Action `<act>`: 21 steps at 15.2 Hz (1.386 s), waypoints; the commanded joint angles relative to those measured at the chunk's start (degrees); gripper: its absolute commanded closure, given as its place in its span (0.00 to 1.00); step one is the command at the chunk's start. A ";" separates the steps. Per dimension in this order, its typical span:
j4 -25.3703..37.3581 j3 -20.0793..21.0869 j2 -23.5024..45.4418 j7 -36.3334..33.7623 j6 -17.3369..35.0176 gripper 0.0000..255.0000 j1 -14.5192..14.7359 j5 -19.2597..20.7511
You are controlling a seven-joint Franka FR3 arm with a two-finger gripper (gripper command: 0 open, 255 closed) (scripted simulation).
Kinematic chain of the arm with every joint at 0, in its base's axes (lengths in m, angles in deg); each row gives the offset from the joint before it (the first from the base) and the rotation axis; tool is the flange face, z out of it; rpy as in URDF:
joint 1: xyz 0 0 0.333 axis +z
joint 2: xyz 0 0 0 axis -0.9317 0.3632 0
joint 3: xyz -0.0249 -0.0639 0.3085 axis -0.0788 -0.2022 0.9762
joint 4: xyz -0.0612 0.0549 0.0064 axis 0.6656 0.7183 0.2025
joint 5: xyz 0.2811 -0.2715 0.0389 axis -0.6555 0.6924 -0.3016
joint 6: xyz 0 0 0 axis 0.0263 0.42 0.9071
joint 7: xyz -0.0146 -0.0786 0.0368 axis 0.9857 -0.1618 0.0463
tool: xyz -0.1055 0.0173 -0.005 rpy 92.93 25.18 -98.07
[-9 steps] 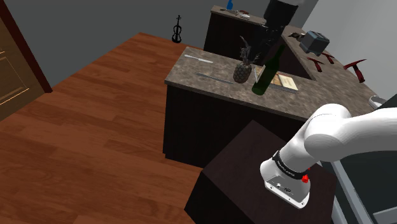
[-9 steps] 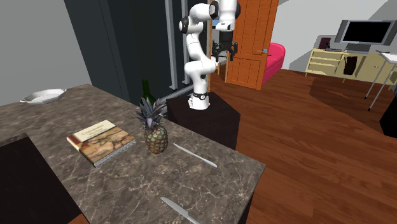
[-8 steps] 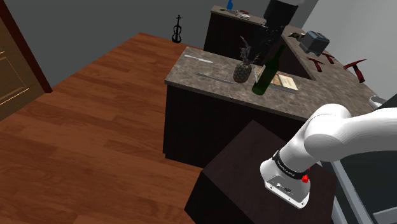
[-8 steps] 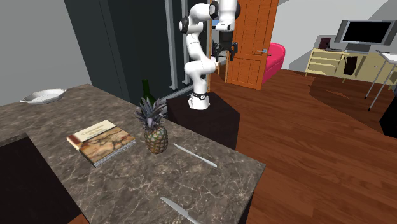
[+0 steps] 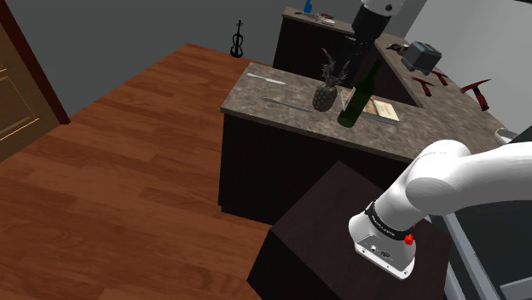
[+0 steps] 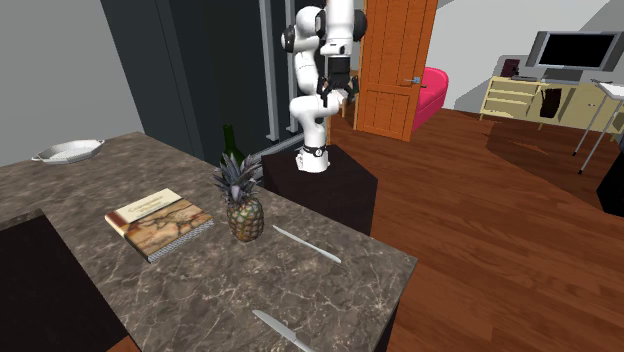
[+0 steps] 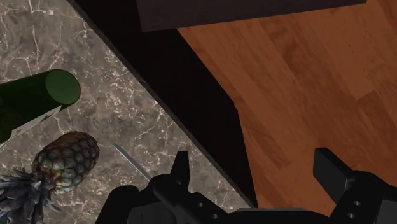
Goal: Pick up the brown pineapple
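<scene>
Gripper [image 5: 349, 58] hangs high, well apart from the brown scaly pineapple [image 5: 323, 96] upright on the mottled stone counter [image 5: 256, 100]; second exterior view, the same gap; wrist view, fingers [image 7: 181, 168] spread, empty, pineapple outside them; probably stiff, bumpy, fairly heavy, so clasp its body; a dark green bottle [image 7: 38, 95] crowds one side, the counter-edge side looks open.

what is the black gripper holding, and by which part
Nothing. The black two-finger gripper is open, its fingers apart over the wooden floor; the brown pineapple stands untouched on the grey marbled counter.
</scene>
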 commanded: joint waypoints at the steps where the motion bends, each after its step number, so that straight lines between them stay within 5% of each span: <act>1: -0.34 -2.19 1.55 2.46 3.19 0.00 -0.81 1.53; 12: 4.04 -14.02 13.96 15.21 18.61 0.00 -3.07 5.16; 21: 14.06 -24.14 28.45 28.17 28.49 0.00 -2.08 -0.47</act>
